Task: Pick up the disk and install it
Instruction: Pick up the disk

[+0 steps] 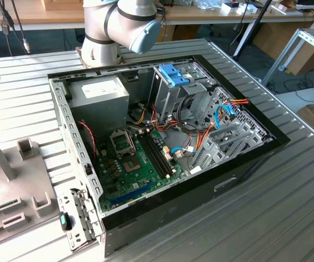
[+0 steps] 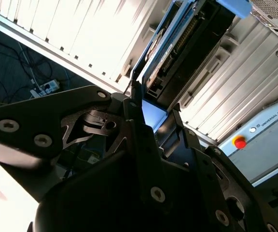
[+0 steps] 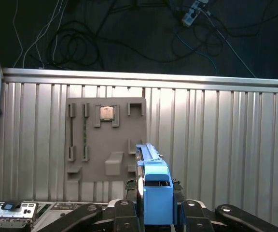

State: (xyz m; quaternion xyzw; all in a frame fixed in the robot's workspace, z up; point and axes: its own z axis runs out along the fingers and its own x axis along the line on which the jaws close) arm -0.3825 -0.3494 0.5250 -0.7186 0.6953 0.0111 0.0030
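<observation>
arm: silver-grey jointed robot arm (image 1: 119, 24), bent joint at the exterior view's top | black two-finger gripper (image 3: 154, 193): fingers clamped on edge-on blue-railed grey metal disk (image 3: 151, 157)

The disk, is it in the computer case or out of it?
Out. In the first wrist view the gripper is shut on the disk, held on edge, with the grey fixture plate beyond it.

Open computer case (image 1: 173, 196) on ribbed metal table (image 1: 288, 218), arm base (image 1: 121, 24) behind.

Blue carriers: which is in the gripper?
The one framing the disk, clamped in the gripper in the first wrist view; the other carrier sits in the drive cage.
</observation>
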